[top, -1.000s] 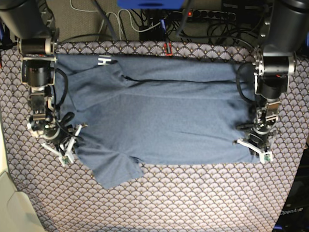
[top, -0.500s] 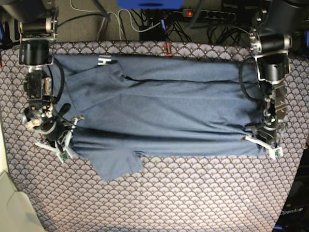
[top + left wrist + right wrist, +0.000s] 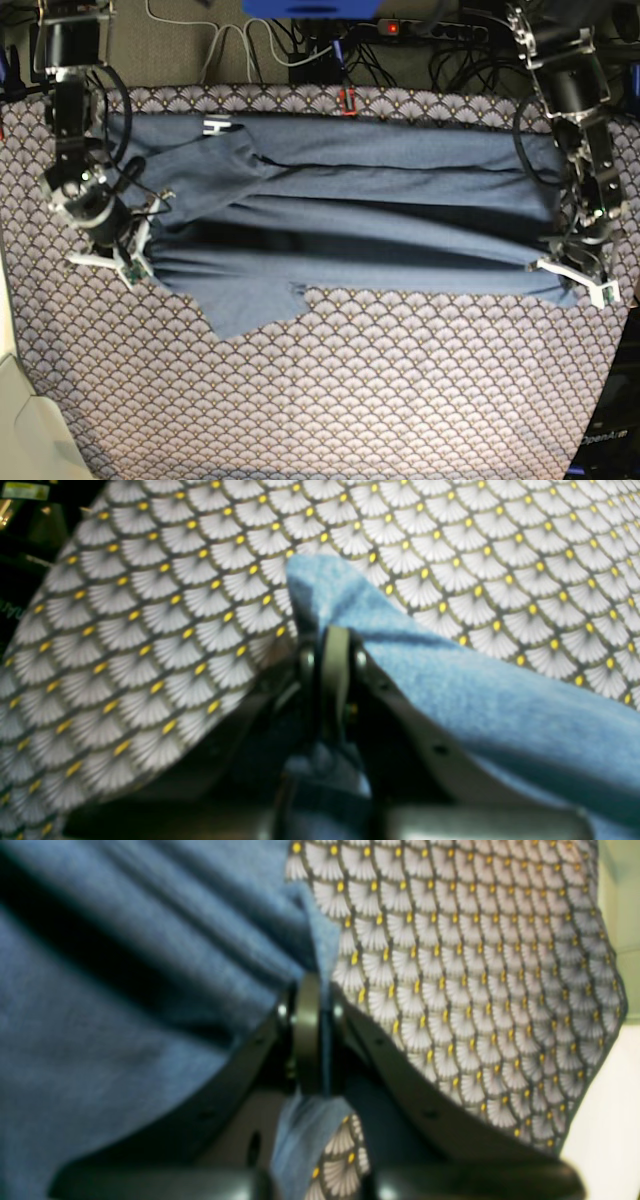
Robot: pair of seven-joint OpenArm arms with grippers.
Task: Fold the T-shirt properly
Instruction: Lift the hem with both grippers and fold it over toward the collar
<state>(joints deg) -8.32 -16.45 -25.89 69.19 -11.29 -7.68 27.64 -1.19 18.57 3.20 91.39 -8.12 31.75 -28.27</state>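
The slate-blue T-shirt lies stretched sideways across the fan-patterned cloth, with long creases along it. A white letter shows at its far left corner, and a sleeve hangs at the near left. My left gripper, on the right of the base view, is shut on the shirt's near right corner. The left wrist view shows its fingertips pinching blue fabric. My right gripper is shut on the near left edge. The right wrist view shows its fingertips clamping the fabric.
The patterned cloth covers the whole table, also in the left wrist view and the right wrist view. Cables and a power strip lie behind the far edge. A cream surface sits at the near left corner.
Both grippers have moved toward the far side and outward, carrying the shirt's near edge with them. The shirt is now pulled taut, narrower front to back, with long creases.
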